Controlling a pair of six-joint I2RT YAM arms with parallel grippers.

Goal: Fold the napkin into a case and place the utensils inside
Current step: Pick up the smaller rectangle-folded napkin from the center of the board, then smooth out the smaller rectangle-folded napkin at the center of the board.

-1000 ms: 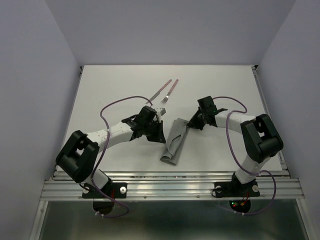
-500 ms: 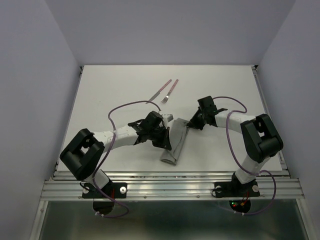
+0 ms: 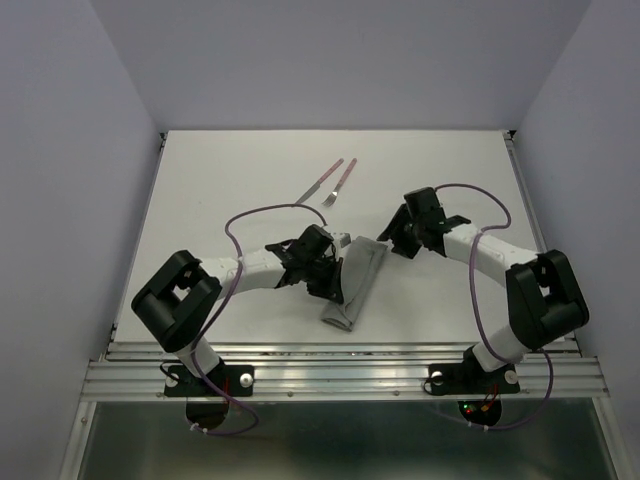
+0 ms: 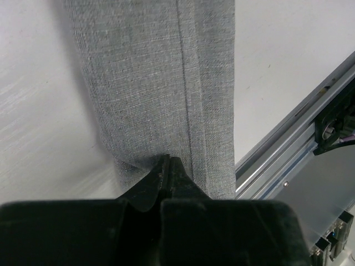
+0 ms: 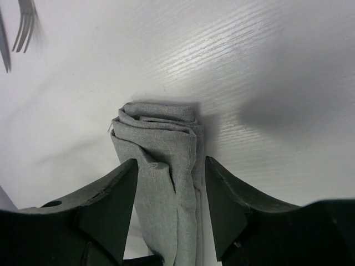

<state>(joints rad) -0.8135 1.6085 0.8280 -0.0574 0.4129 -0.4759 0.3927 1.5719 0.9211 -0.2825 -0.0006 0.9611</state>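
Your left gripper (image 4: pixel 168 164) is pressed shut at the case (image 3: pixel 354 285)'s left edge, likely pinning it to the desk (image 3: pixel 220 190); right gripper (image 5: pixel 171 163) spread over its far end; utensils (image 3: pixel 331 182) lie beyond.

Plain, seemingly lilac walls (image 3: pixel 330 60) enclose a white table (image 3: pixel 210 190).

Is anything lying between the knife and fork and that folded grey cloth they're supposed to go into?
Nothing visible does. Only bare white table separates the utensils from the far end of the case. The right gripper, open, hovers beside that end. The left gripper, shut, meets the case's side edge, off that path.
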